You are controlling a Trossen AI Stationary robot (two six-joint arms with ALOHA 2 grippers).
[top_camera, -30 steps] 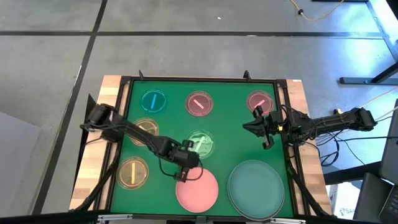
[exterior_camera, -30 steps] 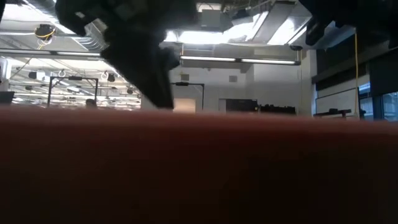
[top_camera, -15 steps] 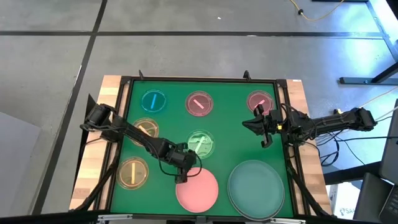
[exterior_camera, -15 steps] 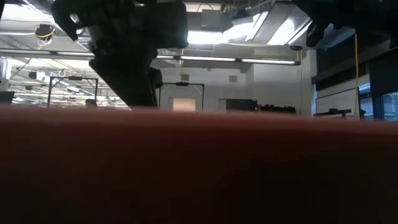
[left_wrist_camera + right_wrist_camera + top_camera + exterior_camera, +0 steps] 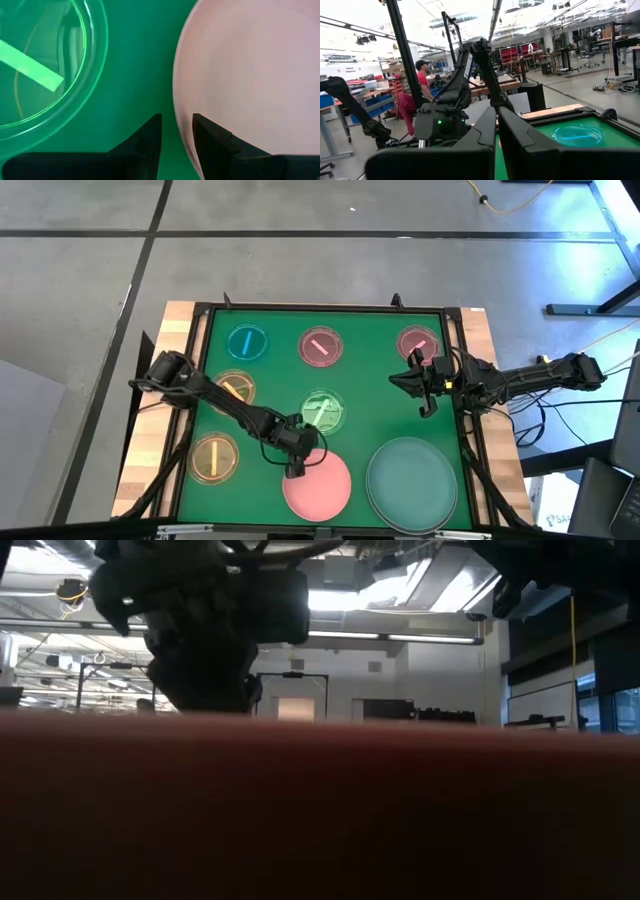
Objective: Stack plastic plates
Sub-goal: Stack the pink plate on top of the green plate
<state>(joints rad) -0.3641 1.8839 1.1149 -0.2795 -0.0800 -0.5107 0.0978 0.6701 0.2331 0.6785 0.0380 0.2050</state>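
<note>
Two dark fingers of the left gripper [image 5: 176, 131] straddled the rim of the large round pink plastic plate [image 5: 318, 485], part open — not yet clamped. A clean grip called for seating the rim deeper before closing. The small translucent green striped plate [image 5: 322, 411] lay just beside it. Only the left wrist view showed that straddle — overhead the arm hid it. The right gripper [image 5: 425, 387] hung shut, empty, well away from the pink plate.

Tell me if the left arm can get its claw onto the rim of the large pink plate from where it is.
Probably yes. The left claw stands slightly parted right at the large pink plate, one finger over its rim and one outside. Nothing lies between them; the small green plate sits off to the side.
</note>
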